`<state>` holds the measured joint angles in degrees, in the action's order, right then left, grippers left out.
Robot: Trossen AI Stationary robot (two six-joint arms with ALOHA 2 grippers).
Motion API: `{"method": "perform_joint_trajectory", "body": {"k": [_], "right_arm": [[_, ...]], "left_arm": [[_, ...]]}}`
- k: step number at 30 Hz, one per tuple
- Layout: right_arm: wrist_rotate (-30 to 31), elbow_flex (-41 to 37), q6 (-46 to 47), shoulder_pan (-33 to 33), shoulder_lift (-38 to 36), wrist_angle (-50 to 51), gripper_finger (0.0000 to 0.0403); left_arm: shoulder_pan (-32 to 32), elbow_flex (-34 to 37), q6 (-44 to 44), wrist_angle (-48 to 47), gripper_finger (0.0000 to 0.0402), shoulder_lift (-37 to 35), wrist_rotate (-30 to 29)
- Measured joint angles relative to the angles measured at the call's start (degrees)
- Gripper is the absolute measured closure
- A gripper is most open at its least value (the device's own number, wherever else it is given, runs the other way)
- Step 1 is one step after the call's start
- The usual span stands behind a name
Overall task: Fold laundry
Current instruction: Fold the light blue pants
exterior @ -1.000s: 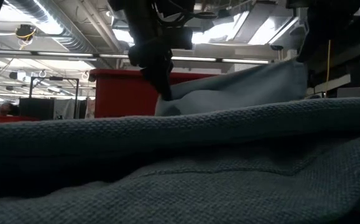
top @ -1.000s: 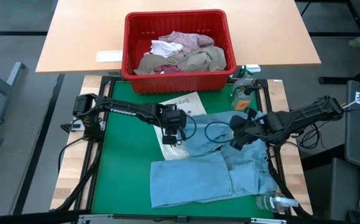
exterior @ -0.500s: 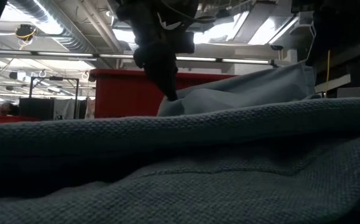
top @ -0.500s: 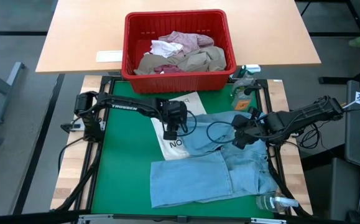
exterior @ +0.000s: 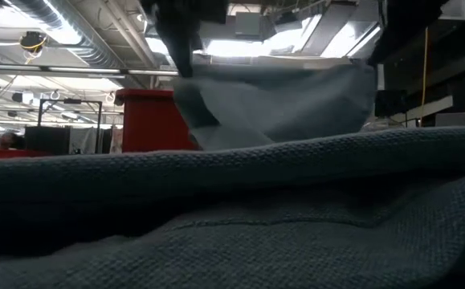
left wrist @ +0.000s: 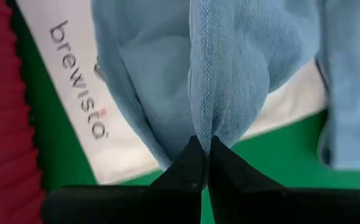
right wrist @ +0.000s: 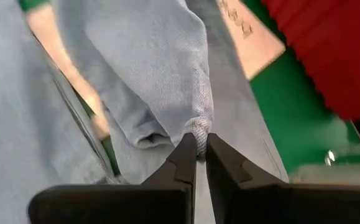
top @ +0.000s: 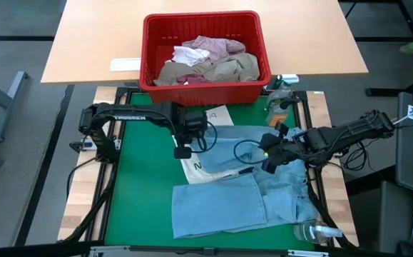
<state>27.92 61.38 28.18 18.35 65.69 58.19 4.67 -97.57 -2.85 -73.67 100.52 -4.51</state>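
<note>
Green matting covered the bench (top: pixel 138 207), where light blue denim jeans (top: pixel 242 196) lay spread. Both grippers were clamped on a lifted denim fold: left gripper (left wrist: pixel 203 144) near the white printed sheet (left wrist: pixel 80 106), right gripper (right wrist: pixel 199 144) opposite. Behind stood the red basket (top: pixel 205 91).

Overhead, table-level and two wrist views, jeans (top: pixel 242 193) shared

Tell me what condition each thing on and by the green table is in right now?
jeans: partly folded on the mat, one part lifted.
left gripper: shut on the jeans.
right gripper: shut on the jeans.
red basket: upright, holding crumpled clothes.
white printed sheet: flat, partly under the jeans.
</note>
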Motion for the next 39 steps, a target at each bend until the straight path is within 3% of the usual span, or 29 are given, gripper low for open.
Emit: {"method": "perform_joint_trajectory", "body": {"k": [7,18,25,30,39], "right_arm": [[-0.4,4.5,-4.0,0.0,0.0,-2.1,0.0382],[-3.5,6.9,-2.7,-2.9,0.1,2.3,0.0382],[-6.7,4.2,-0.3,-10.8,0.1,7.4,0.0382],[-12.4,-2.0,-4.4,-16.1,0.1,2.9,0.0382],[-11.4,-9.7,-6.0,-26.1,0.1,-5.1,0.0382]], "left_arm": [[-0.6,-10.8,8.5,-16.2,0.04,-0.2,4.0],[-2.3,-12.9,10.1,-15.3,0.0401,-0.4,6.5],[-1.0,-7.5,13.2,-9.3,0.0401,-0.2,6.2],[1.4,-2.1,12.9,-1.2,0.0401,-0.2,6.1],[7.2,6.8,12.8,7.9,0.0401,-0.2,-0.1]]}}
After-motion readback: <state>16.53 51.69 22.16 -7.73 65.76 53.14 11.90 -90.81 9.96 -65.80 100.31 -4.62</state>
